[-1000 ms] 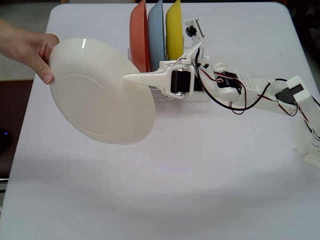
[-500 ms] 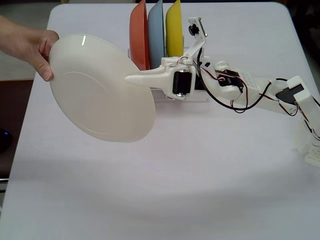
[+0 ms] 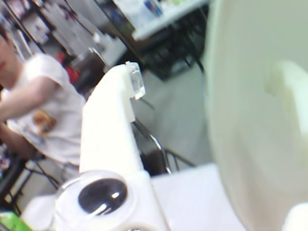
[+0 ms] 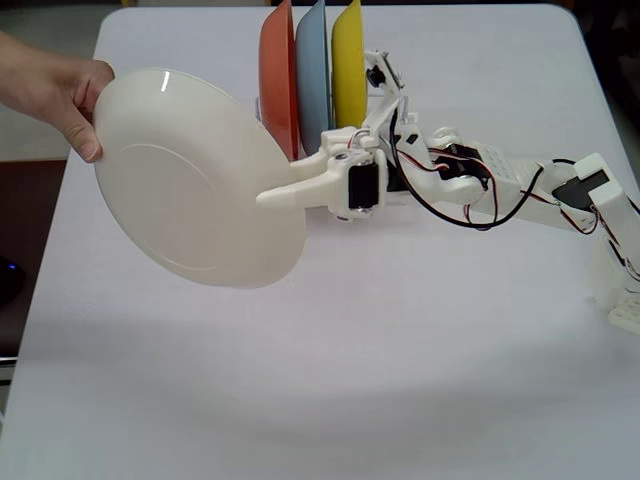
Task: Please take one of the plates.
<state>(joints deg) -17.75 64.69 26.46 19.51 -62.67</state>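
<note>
Cream plate [image 4: 190, 180] held by hand [image 4: 55, 90], gripper [image 4: 275, 196] open at its rim, above white table [image 4: 400, 350], cluttered room behind

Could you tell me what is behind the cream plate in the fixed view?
Behind the cream plate show the white table and the orange plate standing in a rack. The pincer reaches its right rim; a hand holds its left rim. The plate's far face is hidden.

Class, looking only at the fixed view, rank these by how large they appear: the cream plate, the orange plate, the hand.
1. Cream plate: largest, facing the camera.
2. Orange plate: seen edge-on in the rack, so it looks narrow; true size unsure.
3. Hand: smallest, though cut off by the left frame edge.
</note>
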